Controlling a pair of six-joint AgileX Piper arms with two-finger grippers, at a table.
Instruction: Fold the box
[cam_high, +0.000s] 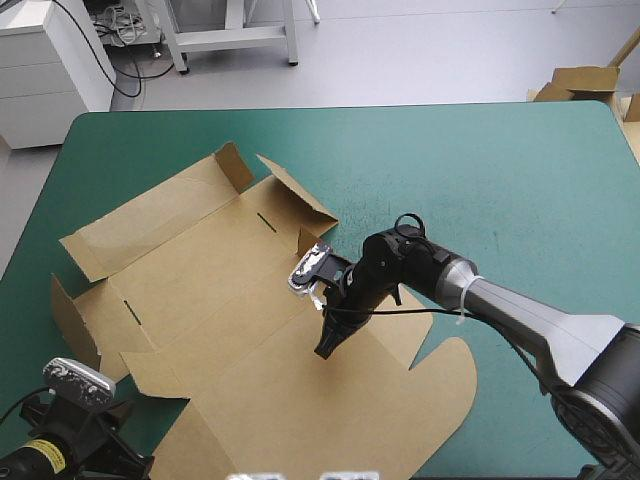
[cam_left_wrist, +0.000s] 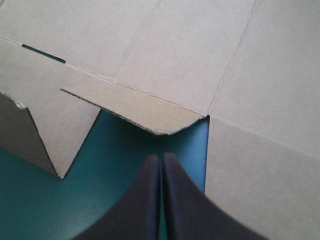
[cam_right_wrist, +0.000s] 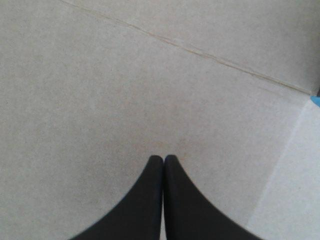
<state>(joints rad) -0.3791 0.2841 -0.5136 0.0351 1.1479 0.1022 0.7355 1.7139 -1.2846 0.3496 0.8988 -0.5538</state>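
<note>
**1. Box.** The box (cam_high: 220, 300), a cut sheet of brown board, lies opened out across the left and middle of the table (cam_high: 520, 180) w/ teal-green cover. It runs from near the left edge to well past mid-table.
- Main panels: flat.
- Two end flaps (cam_high: 290, 190) at the far end: partly raised.
- One side flap (cam_high: 75, 325) toward the table's left edge: tilted up.
- Rounded lid panel (cam_high: 440, 390): flat, at the near right end of the sheet.
- Narrow slots (cam_high: 265, 222) are cut in the panels.

**2. R arm.** It comes in from the near right and extends over the sheet.
- The right gripper (cam_high: 328, 345), two black curved fingers, points down at the middle panel.
- Jaws: fully closed, tips together in one point, nothing between them.
- In the right wrist view the board fills the field, w/ one crease line (cam_right_wrist: 200, 50) ahead of the tips.
- The tips sit at the board surface. Actual contact cannot be told.

**3. L arm.** It sits low at the table's near left corner.
- The left gripper (cam_left_wrist: 161, 157), same black finger type, is over bare cover, just short of the box's near edge.
- Jaws: closed, tips meeting, holding nothing.
- Directly ahead of the tips is a small flap w/ rounded corner (cam_left_wrist: 145, 112), its edge lifted slightly off the cover.
- Beyond it are flat panels w/ creases and one of the slots.
- The two grippers are well apart.

**4. Misc.** More brown board (cam_high: 585, 80) shows beyond the table's far right corner.
</note>
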